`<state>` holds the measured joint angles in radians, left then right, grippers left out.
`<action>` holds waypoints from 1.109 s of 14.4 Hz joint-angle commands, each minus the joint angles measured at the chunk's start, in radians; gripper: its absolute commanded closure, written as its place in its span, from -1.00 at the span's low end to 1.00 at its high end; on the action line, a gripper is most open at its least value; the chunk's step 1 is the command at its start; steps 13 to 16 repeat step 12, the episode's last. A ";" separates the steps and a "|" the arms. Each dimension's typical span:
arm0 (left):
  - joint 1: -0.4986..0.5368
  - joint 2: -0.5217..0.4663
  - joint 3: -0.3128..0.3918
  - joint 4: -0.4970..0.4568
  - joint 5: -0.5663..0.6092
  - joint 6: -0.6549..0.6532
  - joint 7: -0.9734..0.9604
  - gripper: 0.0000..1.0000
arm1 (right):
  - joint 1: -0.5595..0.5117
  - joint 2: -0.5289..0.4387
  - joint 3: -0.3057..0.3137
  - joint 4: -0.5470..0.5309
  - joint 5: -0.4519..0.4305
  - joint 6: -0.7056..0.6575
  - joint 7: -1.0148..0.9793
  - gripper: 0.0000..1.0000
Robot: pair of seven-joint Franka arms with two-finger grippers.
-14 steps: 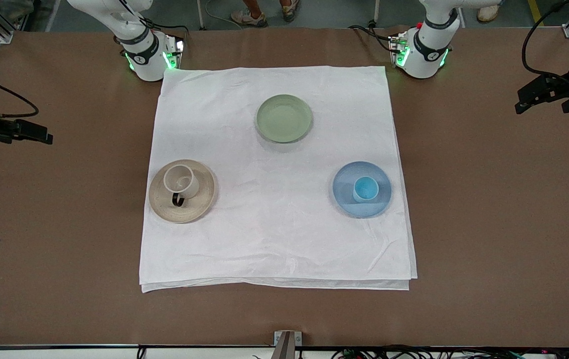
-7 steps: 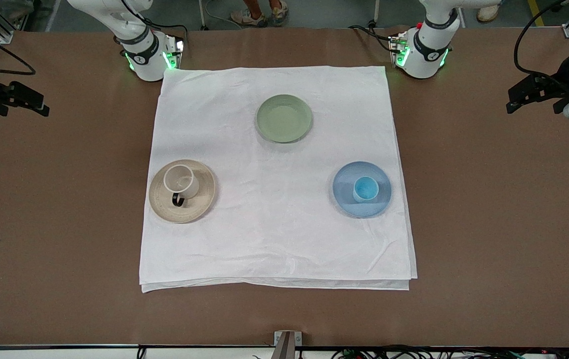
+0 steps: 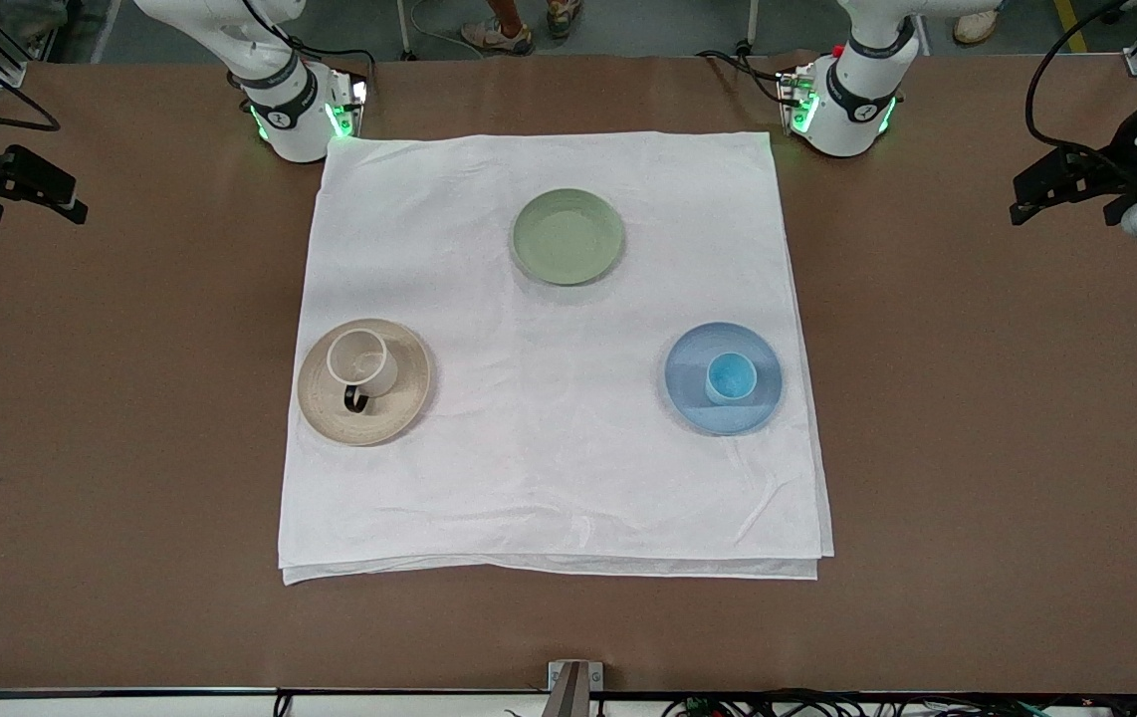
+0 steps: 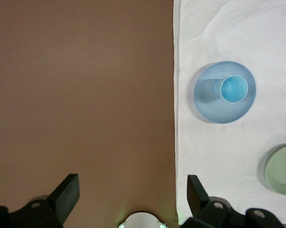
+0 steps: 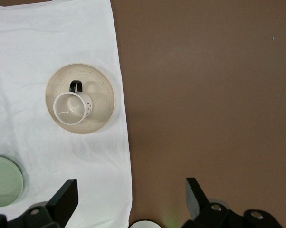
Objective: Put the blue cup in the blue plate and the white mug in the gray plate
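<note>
The blue cup point(image 3: 731, 377) stands upright in the blue plate point(image 3: 694, 373) on the white cloth toward the left arm's end; both show in the left wrist view, cup point(image 4: 234, 89) in plate point(image 4: 207, 102). The white mug point(image 3: 361, 363) stands in the gray plate point(image 3: 409, 373) toward the right arm's end, its dark handle toward the front camera; both show in the right wrist view, mug point(image 5: 71, 109) in plate point(image 5: 102, 95). My left gripper point(image 3: 1066, 189) is open and empty, high over the bare table past the cloth. My right gripper point(image 3: 26, 184) is open and empty over the table's other end.
A sage-green plate point(image 3: 568, 236) lies empty on the white cloth point(image 3: 549, 468), farther from the front camera than the other two plates. The cloth covers the middle of the brown table point(image 3: 1007, 448). The arm bases point(image 3: 295, 110) stand at the table's back edge.
My right gripper has risen and drawn back toward the table's end and edge of view. My left gripper has shifted slightly. Cups and plates have not moved.
</note>
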<state>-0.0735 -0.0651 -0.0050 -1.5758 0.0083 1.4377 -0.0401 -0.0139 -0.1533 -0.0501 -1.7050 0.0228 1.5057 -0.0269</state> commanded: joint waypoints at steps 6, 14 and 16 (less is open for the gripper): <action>0.009 -0.012 -0.029 0.003 0.019 -0.010 -0.001 -1.00 | -0.004 -0.012 0.006 0.001 -0.029 0.010 -0.045 -1.00; 0.009 -0.007 -0.020 0.022 0.022 -0.010 -0.003 -1.00 | -0.004 -0.012 0.006 -0.001 -0.029 -0.007 -0.041 -1.00; 0.009 -0.007 -0.020 0.022 0.022 -0.010 -0.003 -1.00 | -0.004 -0.012 0.006 -0.001 -0.029 -0.007 -0.041 -1.00</action>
